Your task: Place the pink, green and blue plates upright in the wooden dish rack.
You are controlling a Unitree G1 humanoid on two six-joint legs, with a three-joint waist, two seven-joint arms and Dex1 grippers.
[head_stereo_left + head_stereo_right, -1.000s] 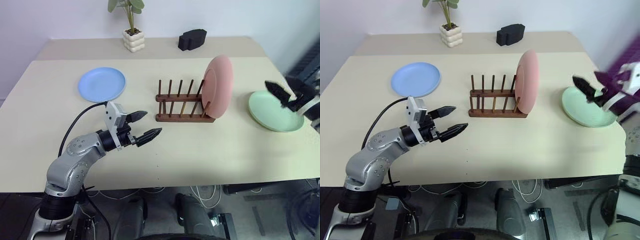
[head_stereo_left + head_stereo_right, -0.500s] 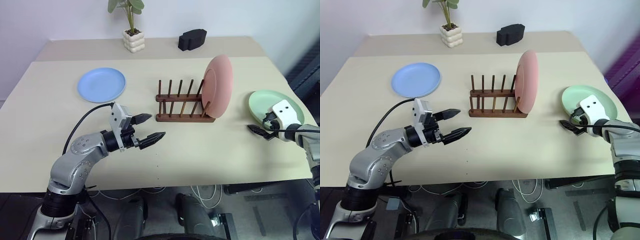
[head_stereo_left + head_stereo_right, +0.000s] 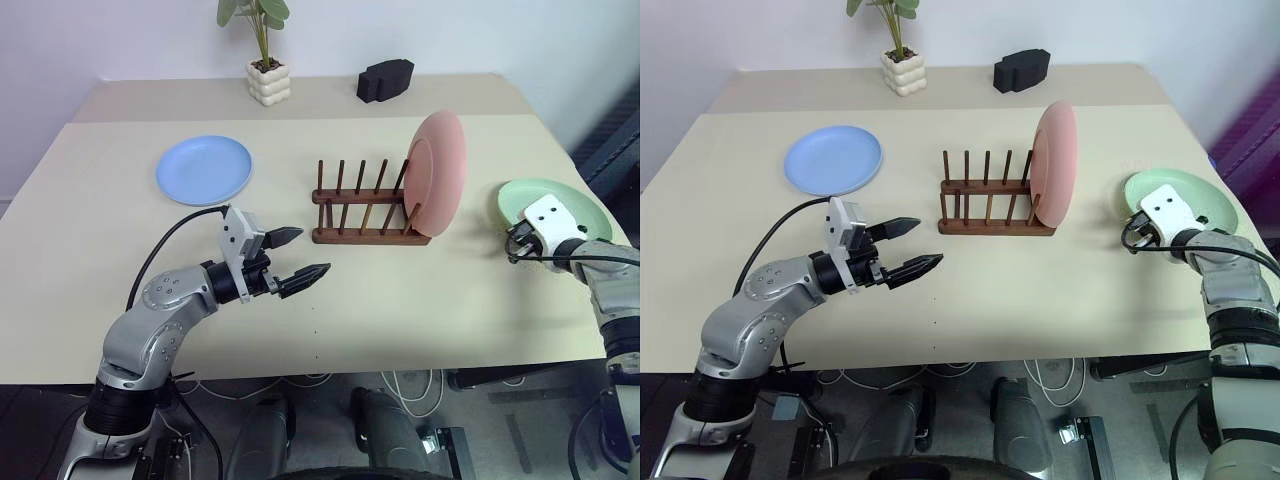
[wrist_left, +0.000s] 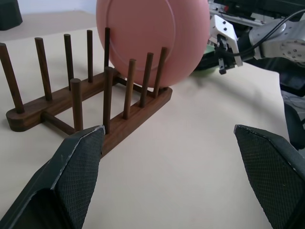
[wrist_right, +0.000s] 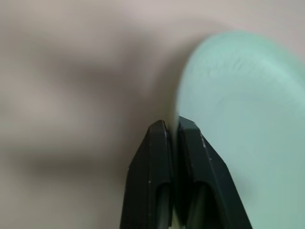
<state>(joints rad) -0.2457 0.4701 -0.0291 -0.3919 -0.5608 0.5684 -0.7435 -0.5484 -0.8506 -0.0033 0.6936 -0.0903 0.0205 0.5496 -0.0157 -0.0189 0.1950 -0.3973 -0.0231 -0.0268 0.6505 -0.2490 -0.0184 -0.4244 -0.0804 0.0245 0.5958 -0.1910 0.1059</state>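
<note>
Well, writing: I can read no brand, label or lettering on anything from here.
Pink plate point(image 3: 438, 172): upright in the end slot of the wooden dish rack point(image 3: 361, 205), on the rack's right.
Green plate point(image 3: 570, 203): flat on the table point(image 3: 400, 300), to my right of the rack.
Right gripper point(image 5: 172, 130): fingers pressed together at the green plate's near-left rim; whether the rim is pinched between them I cannot tell.
Blue plate point(image 3: 204, 169): flat, well to the left of the rack.
Left gripper point(image 3: 304, 255): fingers spread wide, holding nothing, above the table in front of the rack.
Around: potted plant point(image 3: 264, 55) and a black object point(image 3: 385, 79) at the table's far edge, well apart from the plates.
In the way: four empty peg pairs stand between my left gripper's side and the pink plate.
</note>
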